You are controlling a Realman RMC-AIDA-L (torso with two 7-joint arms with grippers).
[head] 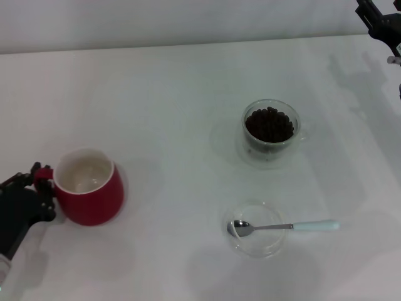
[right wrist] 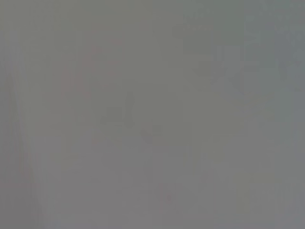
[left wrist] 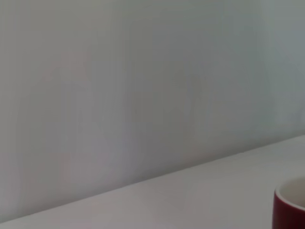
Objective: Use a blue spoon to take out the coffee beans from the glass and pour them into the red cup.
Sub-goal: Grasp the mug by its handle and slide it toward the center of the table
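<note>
— While the head view runs, what's counted?
— One red cup (head: 88,186) near left, left gripper (head: 34,188) pinching its handle; one glass (head: 270,130) of coffee beans (head: 269,125); one blue spoon (head: 282,226) across one dish (head: 255,228). Right gripper (head: 383,25) far right, can't tell.
— Wrists?
— Left: cup rim. Right: blank. No writing.

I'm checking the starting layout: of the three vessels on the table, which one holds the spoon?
The shallow clear dish nearest the robot holds the blue spoon; the glass holds coffee beans, the red cup nothing.

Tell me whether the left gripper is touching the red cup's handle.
Touching. The head view shows the left gripper closed around the handle of the red cup, with no gap between them.
</note>
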